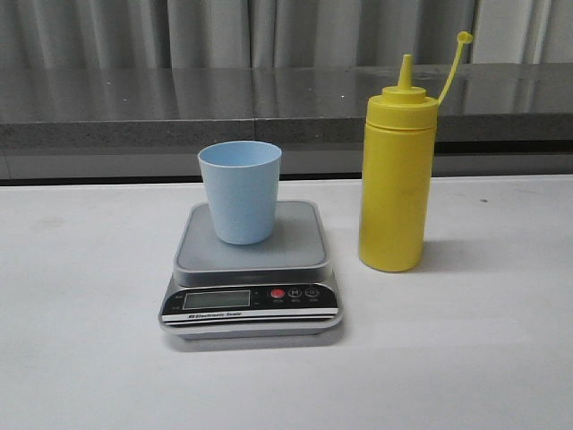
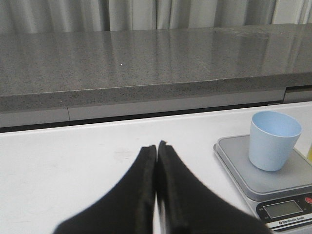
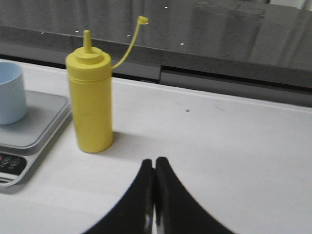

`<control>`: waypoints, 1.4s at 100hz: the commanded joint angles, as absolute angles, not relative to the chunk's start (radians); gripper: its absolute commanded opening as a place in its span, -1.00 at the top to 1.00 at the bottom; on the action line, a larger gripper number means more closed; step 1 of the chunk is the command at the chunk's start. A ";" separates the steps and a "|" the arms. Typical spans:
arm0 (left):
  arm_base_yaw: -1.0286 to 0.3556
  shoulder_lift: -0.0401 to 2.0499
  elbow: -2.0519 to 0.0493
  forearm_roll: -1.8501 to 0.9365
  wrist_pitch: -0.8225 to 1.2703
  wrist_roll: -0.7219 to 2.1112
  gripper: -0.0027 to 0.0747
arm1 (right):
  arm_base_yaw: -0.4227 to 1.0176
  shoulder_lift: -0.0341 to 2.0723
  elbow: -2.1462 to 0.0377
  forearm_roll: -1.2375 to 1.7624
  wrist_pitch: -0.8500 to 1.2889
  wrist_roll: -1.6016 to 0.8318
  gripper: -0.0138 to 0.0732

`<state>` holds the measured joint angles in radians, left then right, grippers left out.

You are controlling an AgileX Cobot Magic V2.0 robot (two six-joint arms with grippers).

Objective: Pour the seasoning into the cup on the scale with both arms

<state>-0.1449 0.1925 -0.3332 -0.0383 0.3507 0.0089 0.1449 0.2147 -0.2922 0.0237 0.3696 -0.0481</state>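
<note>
The yellow seasoning bottle [image 1: 397, 175] stands upright on the white table, right of the scale, its cap strap hanging open. It also shows in the right wrist view [image 3: 90, 97]. The light blue cup [image 1: 239, 191] stands upright on the silver-grey scale [image 1: 251, 269]. Both show in the left wrist view: the cup [image 2: 273, 140] and the scale [image 2: 273, 183]. My left gripper [image 2: 157, 145] is shut and empty, over bare table left of the scale. My right gripper [image 3: 154, 160] is shut and empty, on the near right of the bottle. Neither arm shows in the front view.
A grey stone ledge [image 1: 269, 103] runs along the back of the white table [image 1: 466, 358], with curtains behind it. The scale's black panel has an LCD and a red button [image 1: 277, 293].
</note>
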 commanded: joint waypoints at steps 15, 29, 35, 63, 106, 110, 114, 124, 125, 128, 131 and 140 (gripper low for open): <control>-0.144 0.201 -0.360 -0.046 0.274 0.006 0.98 | 0.038 0.082 -0.231 -0.049 0.234 0.050 0.83; -0.144 0.201 -0.360 -0.046 0.274 0.006 0.98 | 0.037 -0.015 -0.163 -0.049 0.191 0.050 0.83; -0.144 0.201 -0.360 -0.046 0.274 0.006 0.98 | 0.037 -0.033 -0.136 -0.049 0.173 0.050 0.83; -0.144 0.201 -0.360 -0.046 0.274 0.006 0.98 | 0.036 -0.030 -0.004 -0.050 0.032 0.050 0.83; -0.144 0.201 -0.360 -0.046 0.274 0.006 0.98 | 0.036 -0.030 0.006 -0.050 0.031 0.050 0.83; -0.144 0.201 -0.360 -0.046 0.274 0.006 0.98 | 0.036 -0.030 0.006 -0.050 0.031 0.050 0.83; -0.144 0.201 -0.360 -0.046 0.274 0.006 0.98 | 0.036 -0.030 0.006 -0.050 0.031 0.050 0.83; -0.144 0.201 -0.360 -0.046 0.274 0.006 0.98 | 0.036 -0.030 0.006 -0.050 0.031 0.050 0.83; -0.144 0.201 -0.360 -0.046 0.274 0.006 0.98 | 0.036 -0.030 0.006 -0.050 0.031 0.050 0.83; -0.144 0.201 -0.360 -0.046 0.274 0.006 0.98 | 0.036 -0.030 0.006 -0.050 0.031 0.050 0.83; -0.144 0.201 -0.360 -0.046 0.274 0.006 0.98 | 0.036 -0.030 0.006 -0.050 0.031 0.050 0.83; -0.144 0.201 -0.360 -0.046 0.274 0.006 0.98 | 0.036 -0.030 0.006 -0.050 0.031 0.050 0.83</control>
